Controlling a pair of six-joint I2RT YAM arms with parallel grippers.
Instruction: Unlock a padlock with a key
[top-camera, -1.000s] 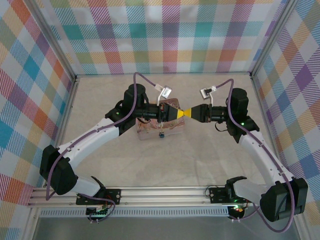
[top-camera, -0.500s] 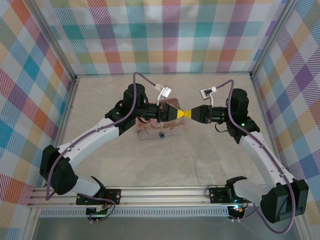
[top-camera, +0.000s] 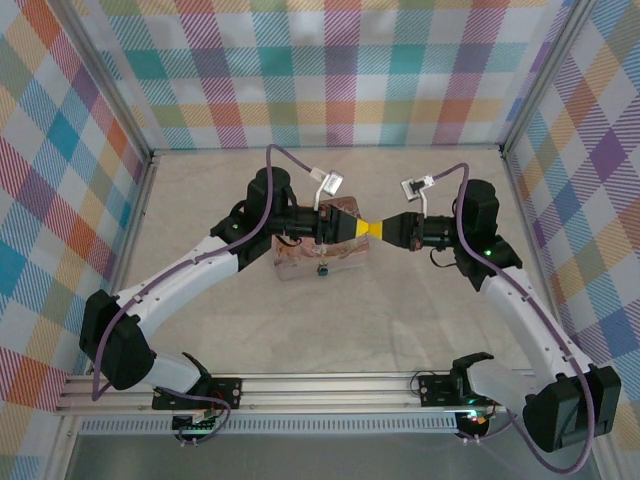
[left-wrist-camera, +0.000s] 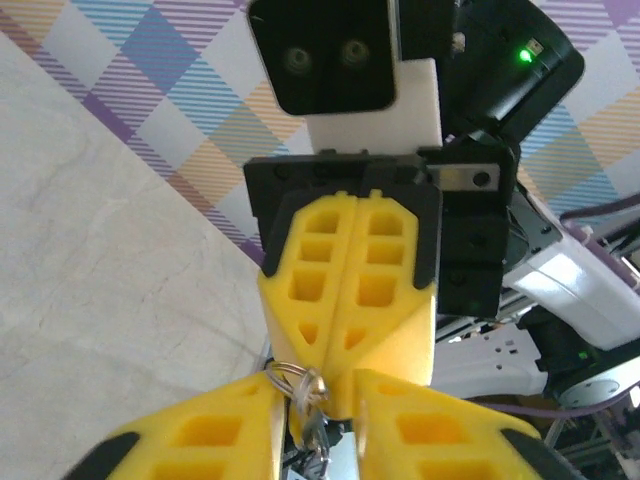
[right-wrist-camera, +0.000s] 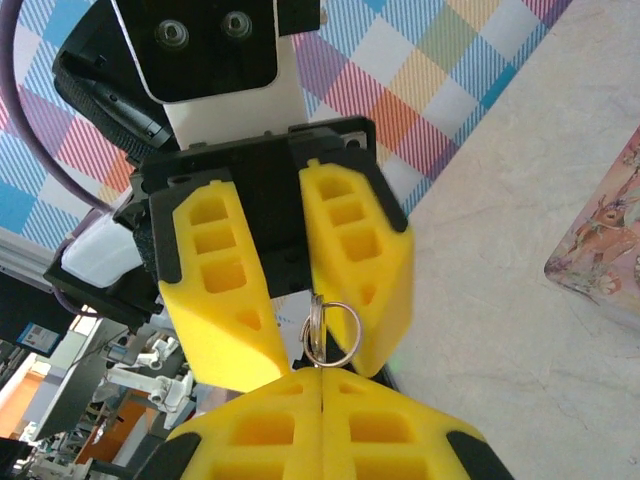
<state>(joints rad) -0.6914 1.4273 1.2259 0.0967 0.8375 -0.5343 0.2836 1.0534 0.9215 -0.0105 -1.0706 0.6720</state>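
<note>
Plaid cloth walls (top-camera: 330, 70) in teal, orange, purple & white close in the back + both sides. Tabletop (top-camera: 400, 300) is pale beige, faintly mottled, evenly lit w/ soft shadows. Silver alu. posts (top-camera: 125, 110) run up the corners. A slotted alu. rail (top-camera: 330, 388) spans the near edge, w/ a grey surface (top-camera: 330, 458) below it.

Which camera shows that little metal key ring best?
The right wrist view: the key ring shows whole and sharp, mid-frame. In the left wrist view the key ring sits low, partly tucked away; from above it is too small to tell.
</note>
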